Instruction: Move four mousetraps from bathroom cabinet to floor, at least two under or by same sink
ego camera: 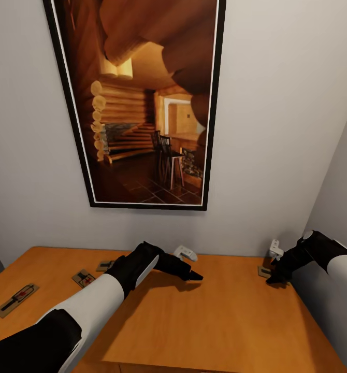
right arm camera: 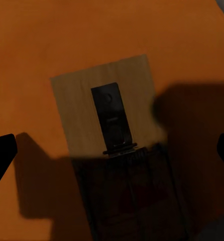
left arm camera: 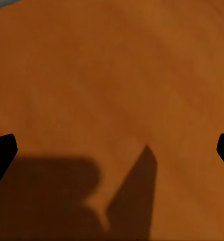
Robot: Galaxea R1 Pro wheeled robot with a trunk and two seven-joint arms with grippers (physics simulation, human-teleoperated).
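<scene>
1. Four mousetraps lie on the cabinet (ego camera: 235,316) top: one (right arm camera: 112,150) at its far right edge near the wall, directly below the right pincer (ego camera: 275,277); three near its left side, (ego camera: 16,299), (ego camera: 83,278) and (ego camera: 105,266), the last partly hidden by the left arm.
2. The right pincer hovers over its trap with fingertips spread wide either side, holding nothing.
3. The left pincer (ego camera: 190,273), also spread and holding nothing, hangs over bare wood mid-cabinet.
4. Judged step: the first pickup, right side. Next: lower the right pincer straight, straddle the thin board, close, and lift.
5. A white object (ego camera: 186,253) sits at the cabinet's back edge, below the framed picture (ego camera: 142,103).
</scene>
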